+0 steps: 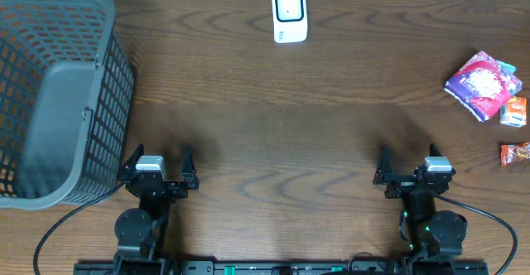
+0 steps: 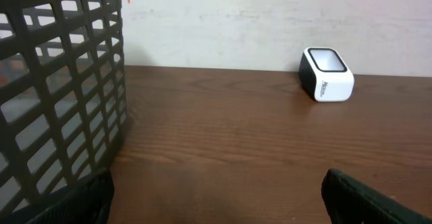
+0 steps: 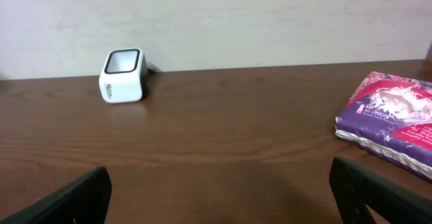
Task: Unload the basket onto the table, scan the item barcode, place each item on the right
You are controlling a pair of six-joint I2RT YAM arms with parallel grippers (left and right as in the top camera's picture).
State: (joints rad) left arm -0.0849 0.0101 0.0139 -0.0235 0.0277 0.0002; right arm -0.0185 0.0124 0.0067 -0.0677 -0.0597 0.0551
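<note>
The white scanner is standing at 12 o'clock on the bench, against the far edge. The purple packet is lying flat at about 2 o'clock, with two small orange packets just beside it toward 3 o'clock. A grey mesh basket is sitting at 9 o'clock. The left gripper is hovering at 7 o'clock and the right gripper at 5 o'clock, both with jaws spread wide and gripping nothing, well apart from the packet.

Dark wooden table, pale wall behind.
I see woodgrain filling my overhead frame; the scuffed wall edges the top.
</note>
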